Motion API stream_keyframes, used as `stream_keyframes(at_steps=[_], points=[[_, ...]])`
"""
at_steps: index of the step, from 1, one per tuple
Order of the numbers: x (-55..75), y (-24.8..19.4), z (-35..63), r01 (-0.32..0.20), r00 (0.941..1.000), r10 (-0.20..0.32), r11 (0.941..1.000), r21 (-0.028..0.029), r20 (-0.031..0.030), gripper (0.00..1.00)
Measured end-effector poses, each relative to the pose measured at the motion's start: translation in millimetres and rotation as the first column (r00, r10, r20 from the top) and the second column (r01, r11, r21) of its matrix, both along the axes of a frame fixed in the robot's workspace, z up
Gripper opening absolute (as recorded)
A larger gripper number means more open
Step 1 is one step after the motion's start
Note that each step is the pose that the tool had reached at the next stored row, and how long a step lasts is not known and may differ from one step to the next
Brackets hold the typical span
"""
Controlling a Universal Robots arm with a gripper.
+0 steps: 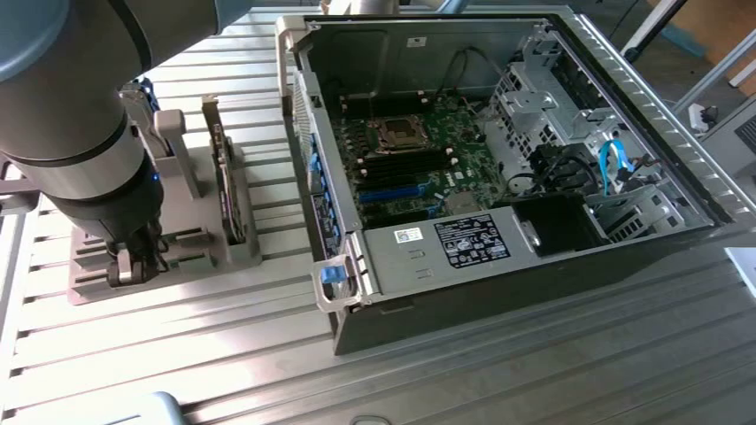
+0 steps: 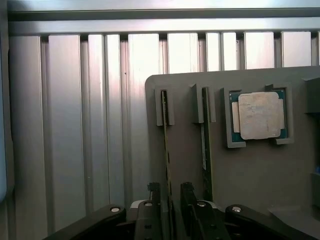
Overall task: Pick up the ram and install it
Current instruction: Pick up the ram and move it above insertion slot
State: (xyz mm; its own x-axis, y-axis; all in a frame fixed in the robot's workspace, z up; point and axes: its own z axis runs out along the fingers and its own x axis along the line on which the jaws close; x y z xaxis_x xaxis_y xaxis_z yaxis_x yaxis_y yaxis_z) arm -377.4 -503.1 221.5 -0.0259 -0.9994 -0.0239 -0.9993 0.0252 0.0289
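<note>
- The gripper [image 2: 170, 188] stands part open, one finger on each side of the ram [image 2: 165, 135] and not clamped on it. The ram sits on edge in its slot in the grey holder [image 2: 186, 145] on the ribbed table [image 2: 95, 125].
- The ram looks nearer one finger than the other, so that finger may touch first and lean it against the slot wall.
- A second board [image 2: 205, 130] stands just beside it (same holder, next slot). The finger in between has little room and could knock it.
- A grip on the thin edge alone could let the ram twist or slip.
- The holder seems loose on the table, so a ram jammed in its slot could drag it along.
- The computer case [image 1: 354, 266] stands well apart from the holder.
</note>
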Motion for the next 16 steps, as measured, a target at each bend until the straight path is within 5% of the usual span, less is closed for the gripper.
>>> stream_keyframes(at_steps=[16], points=[[0.0,0.0,-4.8,-0.020,0.9998,0.020,0.9998,0.0000,0.0000,0.30]])
